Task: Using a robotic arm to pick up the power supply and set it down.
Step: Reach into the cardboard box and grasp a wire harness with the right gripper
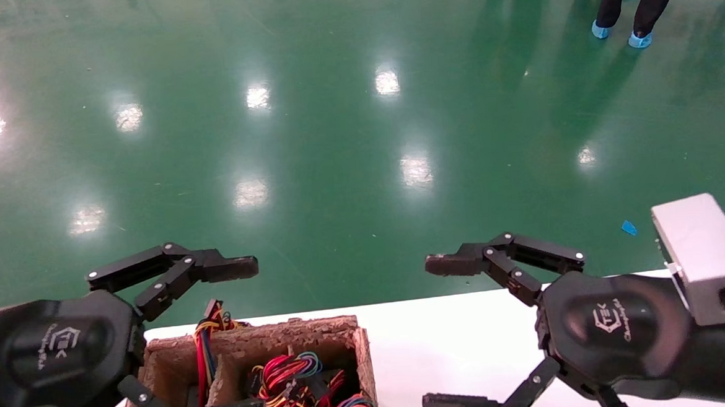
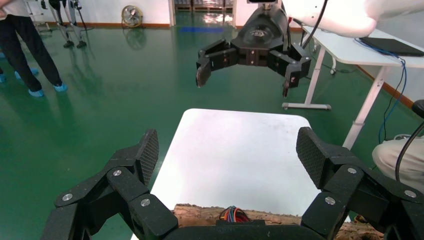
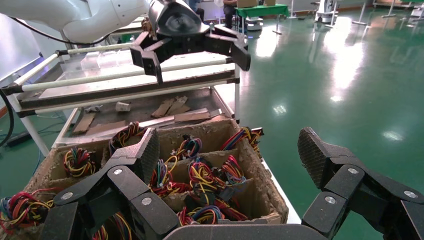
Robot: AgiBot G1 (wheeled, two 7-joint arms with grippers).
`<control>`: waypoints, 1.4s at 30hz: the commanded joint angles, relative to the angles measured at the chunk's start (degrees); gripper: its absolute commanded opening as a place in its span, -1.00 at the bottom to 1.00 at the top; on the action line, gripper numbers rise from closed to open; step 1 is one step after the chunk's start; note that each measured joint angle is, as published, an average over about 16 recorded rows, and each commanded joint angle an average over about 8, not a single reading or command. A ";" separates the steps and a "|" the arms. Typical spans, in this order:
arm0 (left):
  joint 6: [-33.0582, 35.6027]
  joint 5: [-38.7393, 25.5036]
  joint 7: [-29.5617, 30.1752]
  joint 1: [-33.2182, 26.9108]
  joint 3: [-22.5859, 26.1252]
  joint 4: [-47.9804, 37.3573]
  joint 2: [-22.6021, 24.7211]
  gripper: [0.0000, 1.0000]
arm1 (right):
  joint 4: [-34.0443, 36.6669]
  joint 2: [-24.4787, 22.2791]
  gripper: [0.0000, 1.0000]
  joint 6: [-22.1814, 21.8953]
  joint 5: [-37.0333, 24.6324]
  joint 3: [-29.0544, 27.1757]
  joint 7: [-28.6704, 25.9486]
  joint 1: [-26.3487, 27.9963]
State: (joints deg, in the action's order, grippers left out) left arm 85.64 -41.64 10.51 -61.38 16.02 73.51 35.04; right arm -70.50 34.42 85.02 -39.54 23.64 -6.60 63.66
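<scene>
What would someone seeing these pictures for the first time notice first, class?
Two black grippers, the left gripper and the right gripper, hang wide open and face each other above the near edge of a white table. Below the left one sits a brown crate stuffed with bundles of red, yellow and blue wires. Behind everything spreads a shiny green floor.

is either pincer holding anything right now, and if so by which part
Nothing is held. The left pincer hangs open over the brown crate of wire bundles, and the right pincer hangs open over the white table.
</scene>
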 commanded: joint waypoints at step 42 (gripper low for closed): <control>-0.07 0.12 -0.09 -0.04 0.18 -0.01 -0.07 -1.00 | 10.65 14.94 -1.00 1.34 -18.60 11.69 4.17 5.82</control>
State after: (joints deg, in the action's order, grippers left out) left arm 85.57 -41.51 10.42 -61.42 16.20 73.51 34.97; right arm -60.30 49.12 86.47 -58.04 35.34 -2.60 69.33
